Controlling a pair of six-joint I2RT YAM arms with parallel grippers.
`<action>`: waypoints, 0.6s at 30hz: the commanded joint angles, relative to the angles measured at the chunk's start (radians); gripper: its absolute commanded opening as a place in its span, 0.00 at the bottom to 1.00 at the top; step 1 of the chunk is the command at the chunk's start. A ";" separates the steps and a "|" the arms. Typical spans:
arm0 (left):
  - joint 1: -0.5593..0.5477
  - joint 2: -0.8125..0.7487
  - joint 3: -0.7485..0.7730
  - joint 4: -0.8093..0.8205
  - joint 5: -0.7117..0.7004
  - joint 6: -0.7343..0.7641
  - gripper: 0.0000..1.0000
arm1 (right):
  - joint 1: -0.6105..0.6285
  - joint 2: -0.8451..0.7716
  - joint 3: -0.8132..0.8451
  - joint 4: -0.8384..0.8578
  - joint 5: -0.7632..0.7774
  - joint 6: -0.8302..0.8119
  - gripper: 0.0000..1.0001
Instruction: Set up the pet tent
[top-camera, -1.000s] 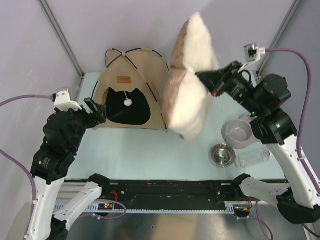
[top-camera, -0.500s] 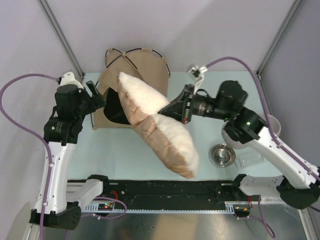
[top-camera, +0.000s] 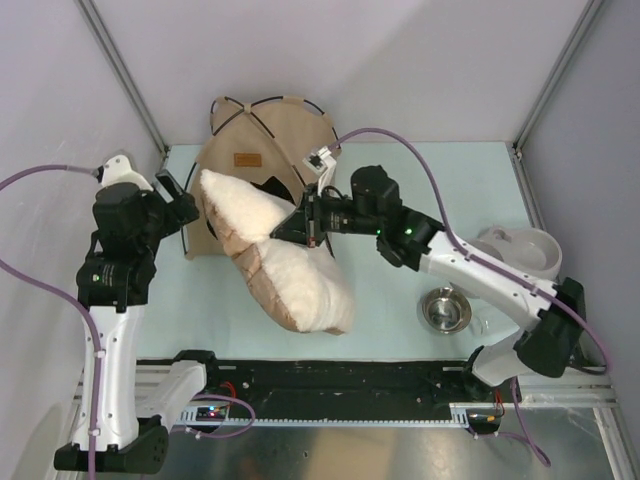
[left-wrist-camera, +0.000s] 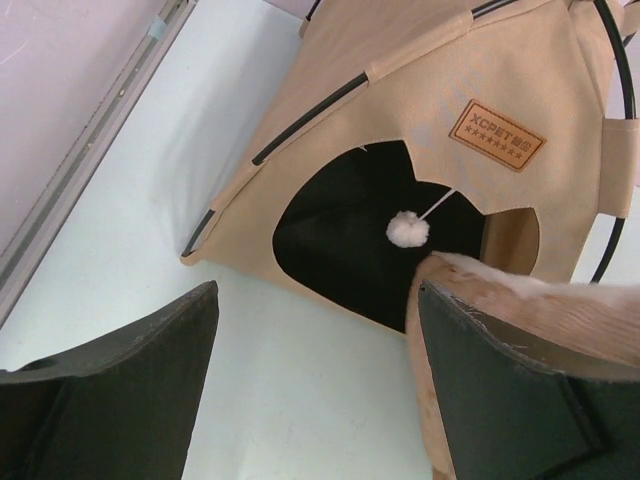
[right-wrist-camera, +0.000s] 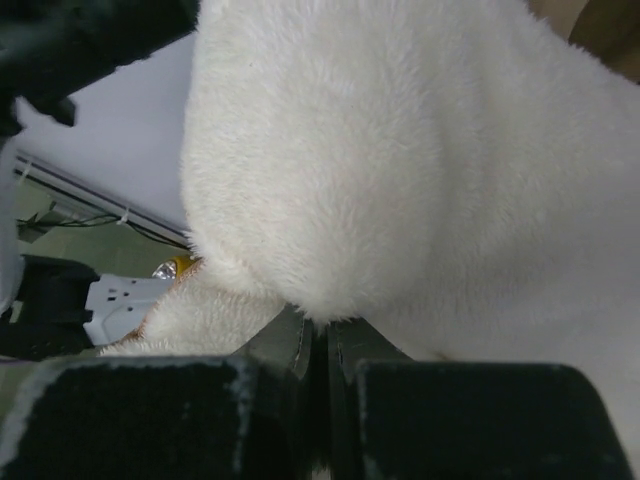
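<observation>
- Found pet tent (top-camera: 250, 135) standing erect at the back of the tabletop (top-camera: 430, 175), left of centre. Black poles cross at its peak and the rounded doorway faces the arm bases.
- Read brown label (left-wrist-camera: 496, 135) on the canvas above the doorway. Saw white pom-pom (left-wrist-camera: 408, 229) hanging on a thin cord in the opening, against the dark interior.
- Noted fluffy cream pillow (top-camera: 285, 270) directly in front of the tent doorway, folded and hiding most of the opening in the top view. Upper corner sits at the doorway, lower end reaches away from the tent toward the arm bases. Cannot tell whether plush touches canvas.
- Logged right gripper (top-camera: 305, 222) just in front of the tent's right front edge, jaws clamped tight on a pinch of the pillow. Wrist view filled with cream plush.
- Logged left gripper (top-camera: 175, 195) just left of the tent's front-left corner, jaws spread wide, nothing between them. Pillow edge close by its right finger; contact unclear.
- Spotted steel bowl (top-camera: 445, 308) well right of the tent, and grey dish (top-camera: 525, 248) farther right again.
</observation>
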 joint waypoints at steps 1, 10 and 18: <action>0.012 -0.030 -0.024 0.011 -0.010 -0.006 0.85 | -0.006 0.045 0.014 0.172 0.018 0.035 0.00; 0.013 -0.043 -0.051 0.012 0.018 -0.015 0.85 | 0.037 0.155 0.013 0.133 0.468 0.028 0.00; 0.013 -0.056 -0.104 0.015 0.061 -0.036 0.84 | 0.103 0.331 0.110 0.078 0.785 0.099 0.00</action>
